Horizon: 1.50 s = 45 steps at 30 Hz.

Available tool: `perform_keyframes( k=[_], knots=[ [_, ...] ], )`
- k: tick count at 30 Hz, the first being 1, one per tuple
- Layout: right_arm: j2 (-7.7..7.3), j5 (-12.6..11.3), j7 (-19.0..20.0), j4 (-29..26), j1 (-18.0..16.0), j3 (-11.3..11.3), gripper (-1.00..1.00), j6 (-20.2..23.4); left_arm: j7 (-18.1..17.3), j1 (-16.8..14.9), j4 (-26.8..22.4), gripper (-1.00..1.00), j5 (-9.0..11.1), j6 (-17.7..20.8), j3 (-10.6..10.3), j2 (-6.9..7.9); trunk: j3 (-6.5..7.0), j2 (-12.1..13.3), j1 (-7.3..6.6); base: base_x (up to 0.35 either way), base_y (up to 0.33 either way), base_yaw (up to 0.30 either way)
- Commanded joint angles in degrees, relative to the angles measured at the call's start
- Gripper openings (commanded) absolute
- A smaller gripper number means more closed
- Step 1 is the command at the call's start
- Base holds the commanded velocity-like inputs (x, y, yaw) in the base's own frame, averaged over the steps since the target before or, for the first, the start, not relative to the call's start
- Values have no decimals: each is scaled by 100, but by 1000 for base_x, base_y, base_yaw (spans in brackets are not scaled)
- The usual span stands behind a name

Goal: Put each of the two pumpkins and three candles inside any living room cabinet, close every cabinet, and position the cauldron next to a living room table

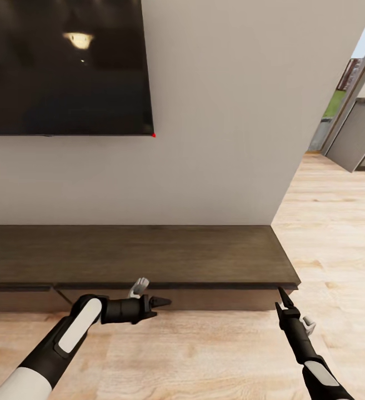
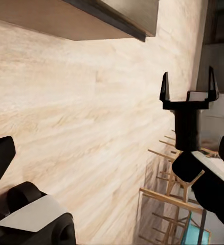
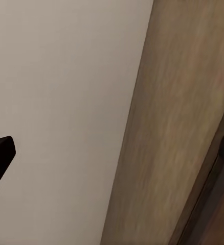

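The cabinet [image 1: 149,253], a long low dark-brown unit, runs along the wall in the head view, and its drawer fronts [image 1: 165,297] sit flush. My left gripper [image 1: 163,303] hovers just in front of the drawer fronts, pointing right, open and empty. My right gripper [image 1: 285,295] points up at the cabinet's right corner. In the left wrist view the right gripper [image 2: 188,84] has its fingers apart with nothing between them. The cabinet's top [image 3: 194,102] and the pale wall appear in the right wrist view. The pumpkins, candles and cauldron are out of view.
A dark TV [image 1: 65,66] hangs on the wall above the cabinet. Light wood floor [image 1: 204,355] spreads in front and off to the right, toward grey kitchen units [image 1: 360,139]. Wooden chair frames [image 2: 168,199] show in the left wrist view.
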Motion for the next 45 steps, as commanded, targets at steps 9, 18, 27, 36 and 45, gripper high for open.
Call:
perform_keyframes(
  k=[9,18,27,36,45],
  knots=[
    [-1,-122,21,13,-3,-7,100,59,-162,-1,8,100,277,12,-42,-4,-58,-122,65,0,0,0],
    [-11,-321,-32,21,-3,1,100,46,-315,5,130,100,538,13,-38,23,-220,-483,263,0,0,0],
    [-19,-338,5,21,-3,-1,100,2,-332,5,183,100,741,13,-41,35,-381,-844,461,0,0,0],
    [-19,-339,35,14,-3,0,100,6,-333,5,192,100,896,22,-61,30,-543,-1205,658,0,0,0],
    [-19,-339,38,14,-3,1,100,15,-333,5,193,100,908,22,-95,47,-704,-1566,856,0,0,0]
  ],
)
